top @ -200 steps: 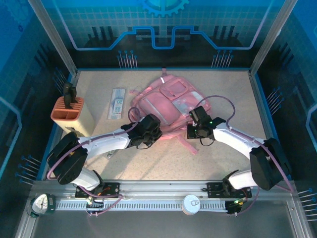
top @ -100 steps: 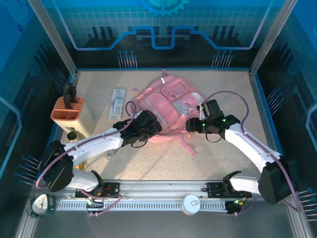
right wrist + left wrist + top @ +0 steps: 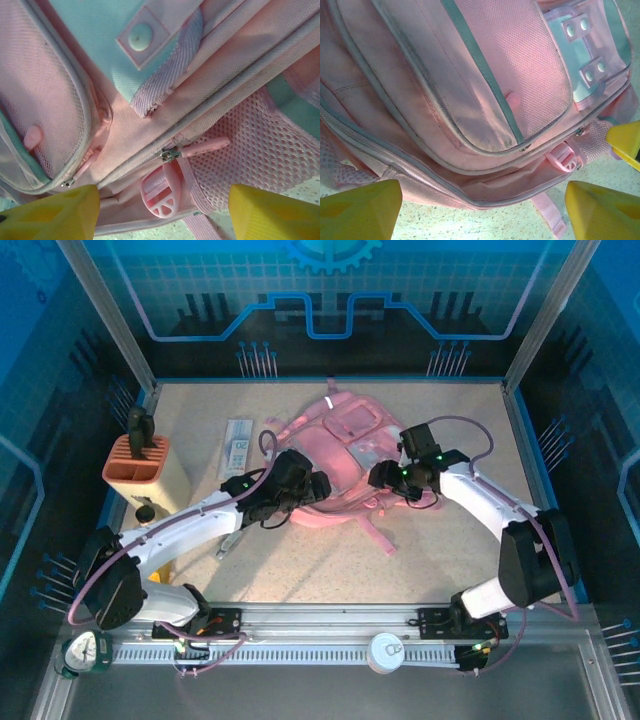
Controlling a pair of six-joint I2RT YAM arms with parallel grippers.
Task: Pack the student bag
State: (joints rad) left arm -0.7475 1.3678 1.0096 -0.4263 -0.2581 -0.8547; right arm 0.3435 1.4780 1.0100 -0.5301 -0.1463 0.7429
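The pink backpack (image 3: 350, 425) lies flat in the middle of the table (image 3: 450, 550). The left gripper (image 3: 312, 487) and right gripper (image 3: 378, 476) hover at its near edge, fingers wide apart and empty. Opening it seems the step in hand; next comes a precise pinch on a zipper pull (image 3: 205, 146).

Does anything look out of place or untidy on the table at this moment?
Nothing looks spilled or damaged. The student bag lies flat, and one strap trails loose over the table toward the near edge. That is the only untidy thing.

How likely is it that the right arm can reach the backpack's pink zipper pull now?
Probably yes: the right gripper hangs close over the backpack, and the zipper pull lies uncovered just ahead of its open jaws.
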